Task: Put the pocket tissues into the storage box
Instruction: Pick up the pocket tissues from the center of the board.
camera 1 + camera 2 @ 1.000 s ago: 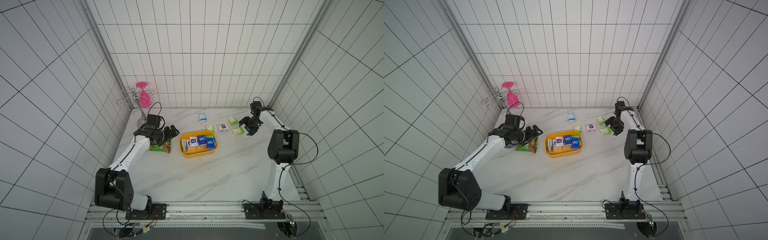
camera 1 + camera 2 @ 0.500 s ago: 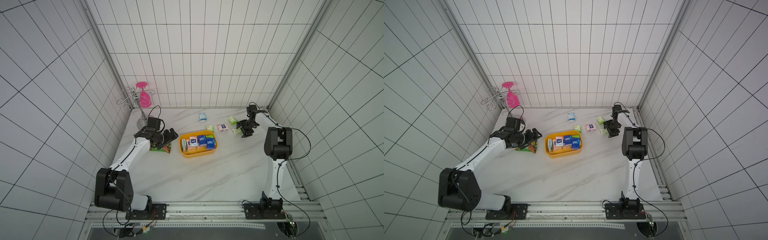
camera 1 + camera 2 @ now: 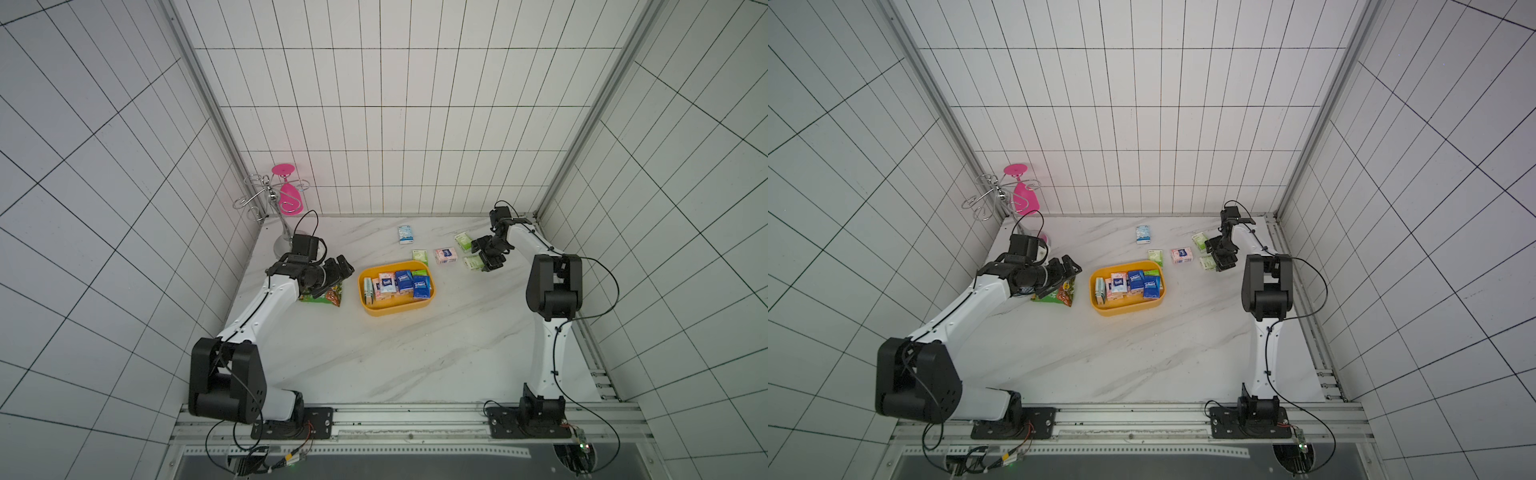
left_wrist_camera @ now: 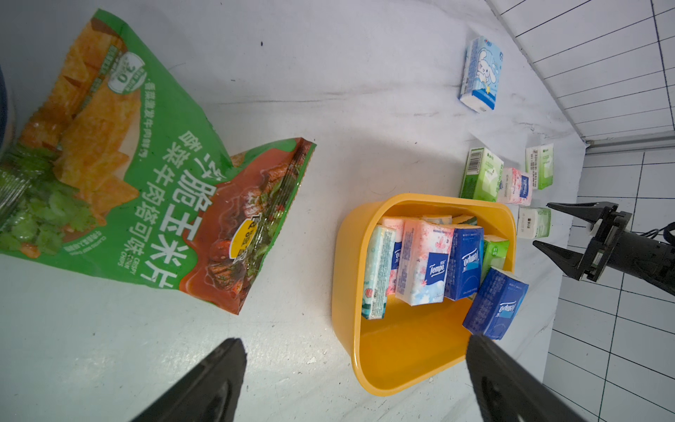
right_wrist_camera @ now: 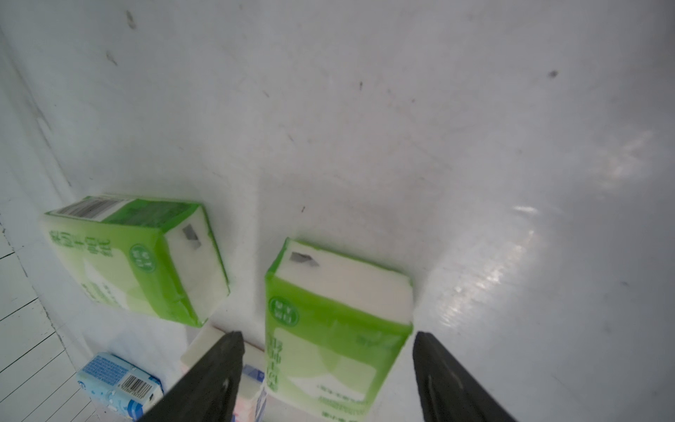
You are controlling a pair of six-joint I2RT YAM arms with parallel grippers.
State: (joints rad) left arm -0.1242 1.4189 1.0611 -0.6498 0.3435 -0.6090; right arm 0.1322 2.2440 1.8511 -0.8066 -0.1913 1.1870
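The yellow storage box [image 3: 386,311] [image 3: 1121,311] [image 4: 409,347] sits mid-table with several pocket tissues standing inside. Loose pocket tissues lie behind and right of it: a blue-white one [image 3: 405,235], a green one [image 3: 420,256], a pink one [image 3: 446,256] and a green one [image 3: 462,241]. My right gripper [image 3: 484,255] [image 5: 327,334] is open, straddling a green-white packet [image 3: 473,262] [image 5: 328,321] without touching it. Another green packet [image 5: 135,255] lies beside it. My left gripper [image 3: 343,270] [image 4: 354,339] is open and holds nothing, left of the box.
A green-and-orange snack bag [image 3: 326,296] [image 4: 146,182] lies under my left wrist. A wire rack with a hanging pink glass [image 3: 286,199] stands in the back left corner. The right wall and back wall are close to my right arm.
My right gripper has moved left and down over the green-white packet, its arm folding in. The left arm has barely shifted.
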